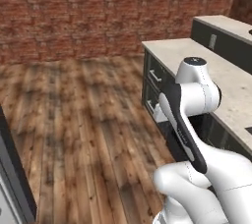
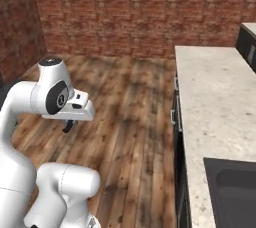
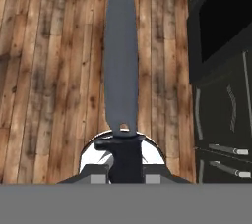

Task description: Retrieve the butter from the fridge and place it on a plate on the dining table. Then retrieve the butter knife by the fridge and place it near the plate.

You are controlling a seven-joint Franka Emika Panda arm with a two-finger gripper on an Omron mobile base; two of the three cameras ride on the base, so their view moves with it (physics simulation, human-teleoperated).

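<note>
My gripper (image 3: 125,178) is shut on the dark handle of the butter knife (image 3: 120,70). Its long grey-black blade points away from the hand, over the wooden floor. In the right base view the gripper (image 2: 69,126) hangs low beside the white arm, above the floor and left of the counter. The butter and the plate are out of view. A light-grey body with a dark edge (image 1: 12,183) stands at the lower left of the left base view; I cannot tell whether it is the fridge.
A stone-topped counter over drawers (image 1: 197,56) (image 2: 215,97) runs along the right, with a dark sink (image 2: 232,187) set in it. Behind it stands a second stone-topped counter with a dark front (image 1: 221,26); whether it is the dining table I cannot tell. Dark cabinets (image 3: 221,70) lie close to the hand. A brick wall (image 2: 140,12) closes the back.
</note>
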